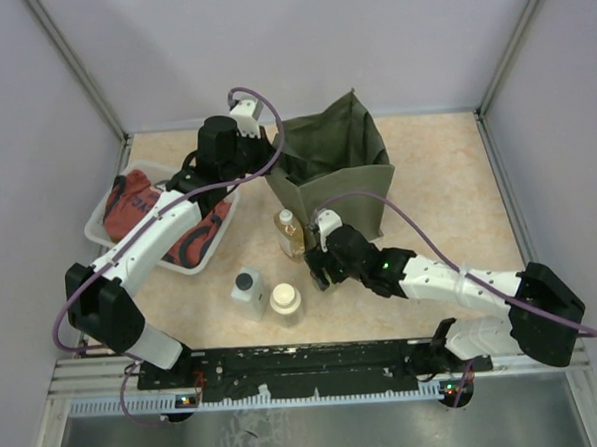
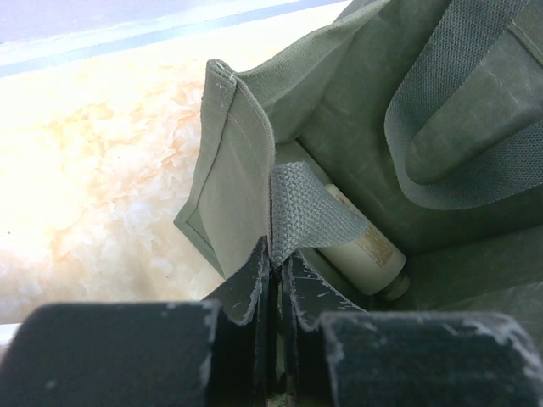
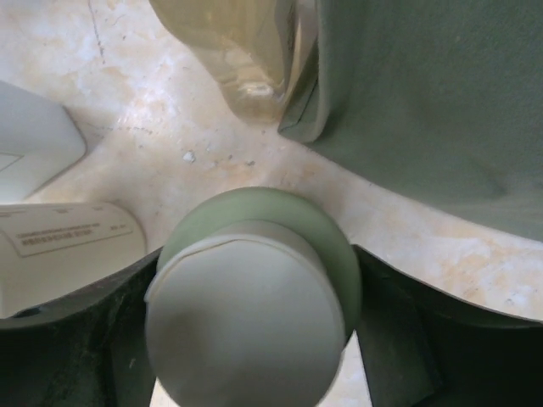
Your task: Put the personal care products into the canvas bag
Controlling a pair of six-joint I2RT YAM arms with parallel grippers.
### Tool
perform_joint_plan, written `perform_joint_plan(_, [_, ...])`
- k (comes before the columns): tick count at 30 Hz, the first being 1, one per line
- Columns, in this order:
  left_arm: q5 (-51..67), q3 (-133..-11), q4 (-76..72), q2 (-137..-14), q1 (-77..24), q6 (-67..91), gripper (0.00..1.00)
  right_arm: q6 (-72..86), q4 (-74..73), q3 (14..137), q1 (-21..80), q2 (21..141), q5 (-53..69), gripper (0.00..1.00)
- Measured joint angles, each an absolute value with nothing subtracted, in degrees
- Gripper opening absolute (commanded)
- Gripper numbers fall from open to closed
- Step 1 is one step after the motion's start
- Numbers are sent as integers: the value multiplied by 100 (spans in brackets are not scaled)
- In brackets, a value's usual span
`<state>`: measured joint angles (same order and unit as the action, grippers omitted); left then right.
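Observation:
The olive canvas bag (image 1: 341, 176) stands upright at mid-table. My left gripper (image 1: 266, 161) is shut on the bag's webbing strap (image 2: 301, 208) at its left rim (image 2: 233, 161). A cream jar (image 2: 366, 248) lies inside the bag. My right gripper (image 1: 317, 273) is closing on the green bottle with a cream cap (image 3: 254, 297), low over the table in front of the bag (image 3: 424, 102). In the top view my gripper hides this bottle. The amber bottle (image 1: 290, 234) stands against the bag's front corner and also shows in the right wrist view (image 3: 246, 42). The grey bottle with a black cap (image 1: 248, 289) and the pale bottle with a wide cream lid (image 1: 286, 302) stand near the front.
A clear plastic tray (image 1: 105, 206) at the left holds the red-and-black pouch (image 1: 137, 202), under my left arm. The grey bottle (image 3: 34, 144) and the pale labelled bottle (image 3: 59, 246) stand close to the left of my right gripper. Walls enclose the table.

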<state>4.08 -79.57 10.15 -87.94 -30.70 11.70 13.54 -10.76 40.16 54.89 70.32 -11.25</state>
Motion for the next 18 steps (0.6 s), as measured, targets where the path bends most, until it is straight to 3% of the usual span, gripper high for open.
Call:
perform_joint_plan(3, [408,-7946,998,-8794,-3070,1170,10,1297,-930,3981,5537,7032,-1149,27])
perform_joint_plan(6, [408,-7935,982,-8792,-3070,1170,9,1306,-941,3981,5537,7026,-1186,2])
perform_joint_plan(12, [408,-7881,932,-8766,-3070,1170,8,1297,-1859,4230,5540,6801,-1354,0])
perform_joint_plan(18, [401,-7828,895,-8729,-3070,1170,7,1057,-3656,5802,5537,6368,-1507,0])
